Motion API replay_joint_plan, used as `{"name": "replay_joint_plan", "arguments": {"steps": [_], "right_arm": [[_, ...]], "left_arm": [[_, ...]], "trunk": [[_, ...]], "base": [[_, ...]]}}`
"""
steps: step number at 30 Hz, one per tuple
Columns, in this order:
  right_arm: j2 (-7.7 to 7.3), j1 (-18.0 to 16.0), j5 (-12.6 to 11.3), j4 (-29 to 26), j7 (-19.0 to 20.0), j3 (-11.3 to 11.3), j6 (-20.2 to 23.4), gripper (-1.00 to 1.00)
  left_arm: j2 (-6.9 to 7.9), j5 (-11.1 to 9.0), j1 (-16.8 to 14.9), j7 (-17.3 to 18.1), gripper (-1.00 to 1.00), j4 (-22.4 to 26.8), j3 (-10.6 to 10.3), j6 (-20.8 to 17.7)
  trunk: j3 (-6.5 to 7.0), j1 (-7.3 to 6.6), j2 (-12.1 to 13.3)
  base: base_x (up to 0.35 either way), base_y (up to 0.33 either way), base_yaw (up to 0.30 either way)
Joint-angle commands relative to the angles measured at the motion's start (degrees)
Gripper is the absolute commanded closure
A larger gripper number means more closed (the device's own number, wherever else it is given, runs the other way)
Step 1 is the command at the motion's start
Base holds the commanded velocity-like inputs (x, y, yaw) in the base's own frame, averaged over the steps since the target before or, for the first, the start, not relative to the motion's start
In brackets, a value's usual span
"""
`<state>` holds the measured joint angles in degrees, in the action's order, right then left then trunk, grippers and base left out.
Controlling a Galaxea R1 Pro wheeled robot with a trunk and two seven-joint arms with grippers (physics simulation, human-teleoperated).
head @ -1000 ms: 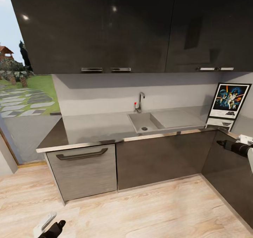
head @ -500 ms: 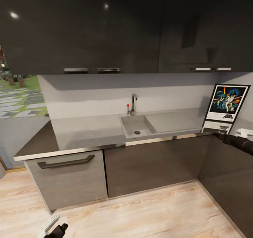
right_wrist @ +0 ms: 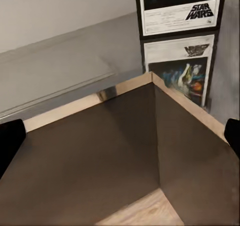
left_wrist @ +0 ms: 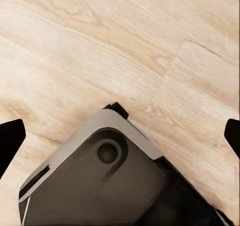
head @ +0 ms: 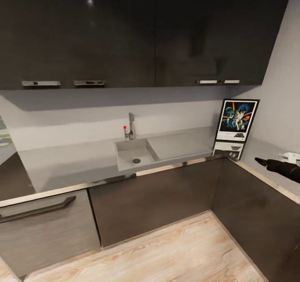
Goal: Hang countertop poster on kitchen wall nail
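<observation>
My right fingers [right_wrist: 231,136] are spread wide, holding nothing; my left fingers [left_wrist: 11,138] likewise gape over wooden floor [left_wrist: 75,45]. Ahead of my right fingers, one poster [head: 237,120] stands upright in the kitchen countertop [head: 75,161] corner, one reflection [right_wrist: 182,68] beneath it.

Head view looks down from standing height over the countertop [head: 83,161] corner; right wrist view faces that corner closer — both catch the poster [head: 237,119]; left wrist view points at floor [left_wrist: 75,45].
</observation>
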<state>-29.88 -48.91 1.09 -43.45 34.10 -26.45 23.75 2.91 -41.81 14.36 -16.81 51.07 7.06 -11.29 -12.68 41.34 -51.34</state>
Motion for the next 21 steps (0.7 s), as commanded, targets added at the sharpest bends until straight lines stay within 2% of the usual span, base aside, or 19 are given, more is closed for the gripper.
{"name": "replay_joint_plan", "arguments": {"steps": [1,3,4,7,15,21], "right_arm": [[-0.27,-0.15,0.15,0.19,0.28,-0.20,0.49,-1.00],[-0.64,-0.42,0.19,1.13,-0.03,-0.17,0.70,-1.00],[-0.93,-0.73,0.26,3.21,-2.53,-0.03,0.83,-1.00],[-0.81,-0.25,0.00,2.62,-2.97,0.21,0.59,-1.00],[-0.93,-0.10,0.18,2.42,2.45,0.34,0.38,-1.00],[-0.75,-0.07,0.16,2.41,3.31,0.35,0.29,-1.00]], "left_arm": [[-0.08,-0.42,0.68,0.58,-1.00,0.10,-0.42,0.53],[-0.16,-0.62,1.64,1.38,-1.00,-0.01,-0.70,1.92],[-0.25,-0.90,3.45,2.03,-1.00,-0.38,-0.62,4.53],[-0.27,-0.98,4.06,2.05,-1.00,-0.71,-0.35,5.55],[-0.21,-1.80,4.18,2.02,-1.00,-0.87,-0.30,5.74],[-0.19,-2.08,4.18,1.84,-1.00,-0.87,-0.30,6.21]], "trunk": [[-0.07,0.03,-0.06],[-0.07,0.03,-0.06],[-0.07,0.03,-0.06],[-0.07,0.03,-0.06],[-0.07,0.03,-0.06],[-0.07,0.03,-0.06]], "base": [[0.173,-0.252,-0.281],[0.177,-0.244,-0.279],[0.232,-0.230,-0.217],[0.254,-0.230,-0.057],[0.261,-0.232,-0.009],[0.264,-0.232,-0.001]]}}
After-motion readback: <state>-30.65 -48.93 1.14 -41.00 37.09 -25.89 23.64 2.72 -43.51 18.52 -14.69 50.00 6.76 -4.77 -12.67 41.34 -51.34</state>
